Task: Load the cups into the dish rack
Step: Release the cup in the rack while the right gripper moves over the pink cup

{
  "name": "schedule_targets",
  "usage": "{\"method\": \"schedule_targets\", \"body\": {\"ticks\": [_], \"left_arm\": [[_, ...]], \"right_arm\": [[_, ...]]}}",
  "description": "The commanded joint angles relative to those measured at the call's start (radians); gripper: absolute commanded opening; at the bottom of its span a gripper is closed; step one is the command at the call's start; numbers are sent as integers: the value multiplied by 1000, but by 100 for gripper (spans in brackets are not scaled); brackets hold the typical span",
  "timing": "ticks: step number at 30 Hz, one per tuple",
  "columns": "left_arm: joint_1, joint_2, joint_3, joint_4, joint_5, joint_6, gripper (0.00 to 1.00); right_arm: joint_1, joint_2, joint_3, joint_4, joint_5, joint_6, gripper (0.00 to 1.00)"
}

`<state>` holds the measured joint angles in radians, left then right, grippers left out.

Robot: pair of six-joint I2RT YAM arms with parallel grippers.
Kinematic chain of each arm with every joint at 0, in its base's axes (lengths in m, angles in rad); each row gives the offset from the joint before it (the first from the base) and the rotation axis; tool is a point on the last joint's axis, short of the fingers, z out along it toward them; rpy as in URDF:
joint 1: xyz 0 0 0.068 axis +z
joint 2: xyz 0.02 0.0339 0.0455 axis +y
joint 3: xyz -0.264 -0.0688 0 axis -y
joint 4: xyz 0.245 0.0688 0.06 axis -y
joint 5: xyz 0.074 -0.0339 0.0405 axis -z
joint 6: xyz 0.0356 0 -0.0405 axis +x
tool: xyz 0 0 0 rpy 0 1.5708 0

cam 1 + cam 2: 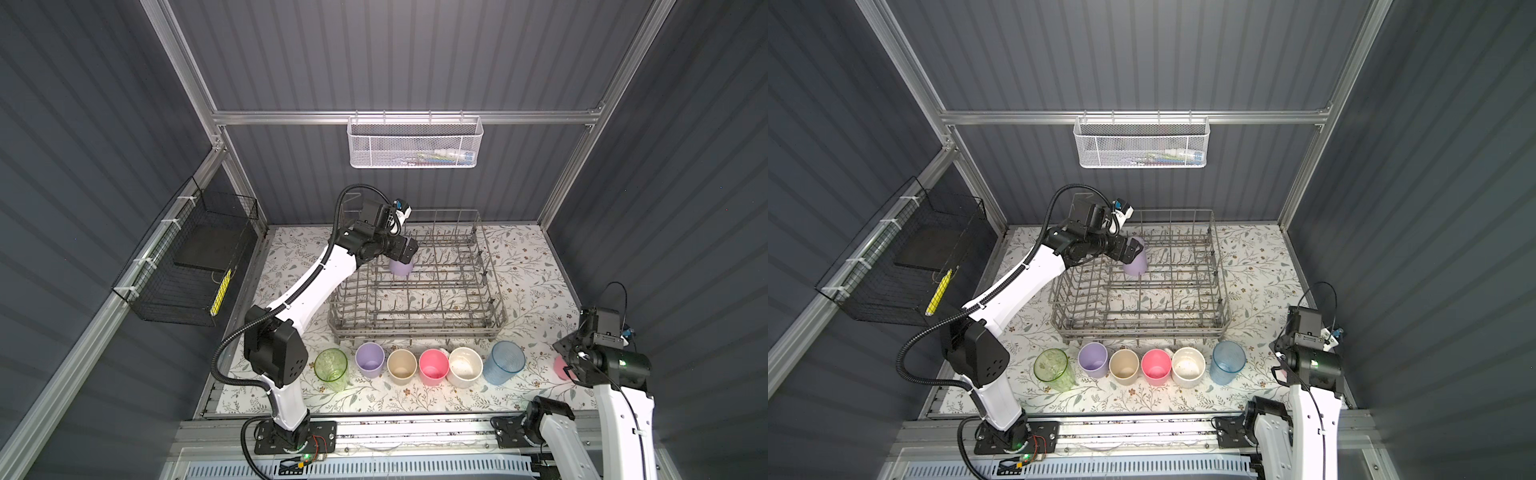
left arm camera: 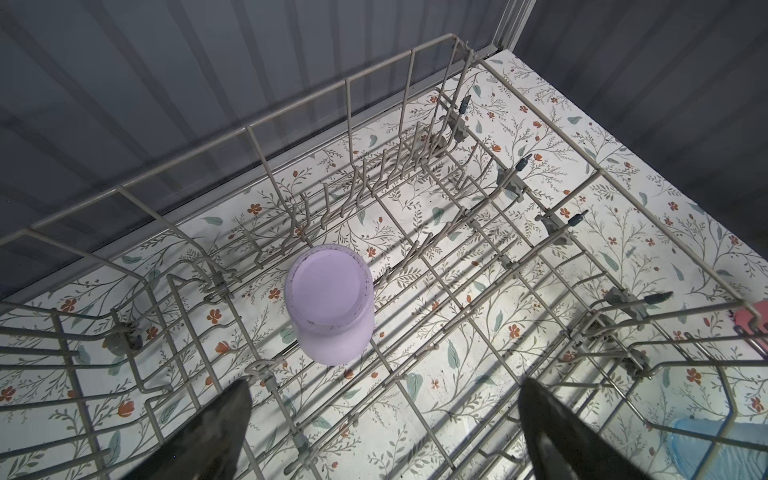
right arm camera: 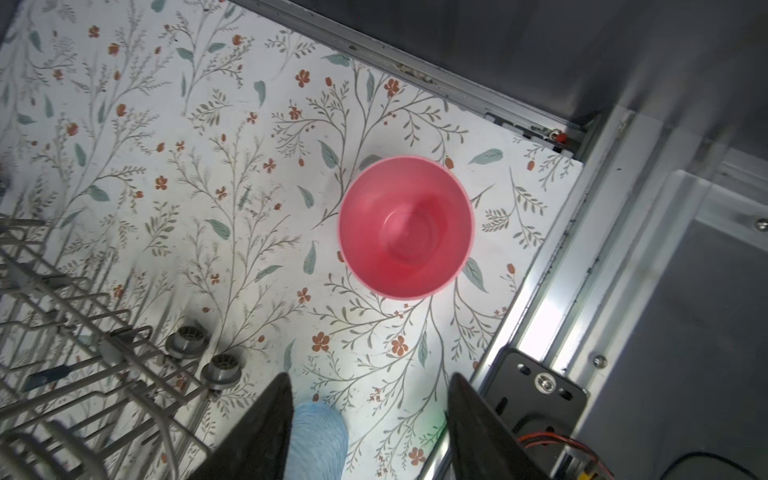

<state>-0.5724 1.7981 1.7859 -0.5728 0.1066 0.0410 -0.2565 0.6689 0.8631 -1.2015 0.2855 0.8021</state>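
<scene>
In the rack (image 1: 415, 330), near its back left corner, one lilac cup (image 2: 330, 299) sits upside down among the tines; we count that one as loaded. The left claw (image 2: 384, 388) hangs close over it, wide open and holding nothing.

We count seven more to load, all on the tabletop (image 1: 536, 266). Six stand in a row along the rack's front side: green cup (image 1: 331, 368), second lilac cup (image 1: 370, 359), beige cup (image 1: 402, 365), pink cup (image 1: 434, 366), cream cup (image 1: 464, 366) and blue cup (image 1: 504, 362). The other pink cup (image 3: 405, 226) stands near the right edge. The right claw (image 3: 370, 376) hovers over it, jaws apart, gripping nothing.

A floral sheet covers the tabletop. Grey ribbed walls and aluminium framing enclose it, with a white basket (image 1: 415, 143) on the back rail and a black basket (image 1: 187, 266) on the left wall.
</scene>
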Motion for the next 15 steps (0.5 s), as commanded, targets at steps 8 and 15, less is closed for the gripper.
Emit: {"method": "schedule_targets", "body": {"ticks": [8, 15], "left_arm": [[6, -39, 19, -35, 74, -37, 100], [6, -39, 48, -35, 95, -49, 100]], "right_arm": [[-4, 23, -56, 69, 111, 22, 61], [-15, 103, -86, 145, 101, -19, 62]]}}
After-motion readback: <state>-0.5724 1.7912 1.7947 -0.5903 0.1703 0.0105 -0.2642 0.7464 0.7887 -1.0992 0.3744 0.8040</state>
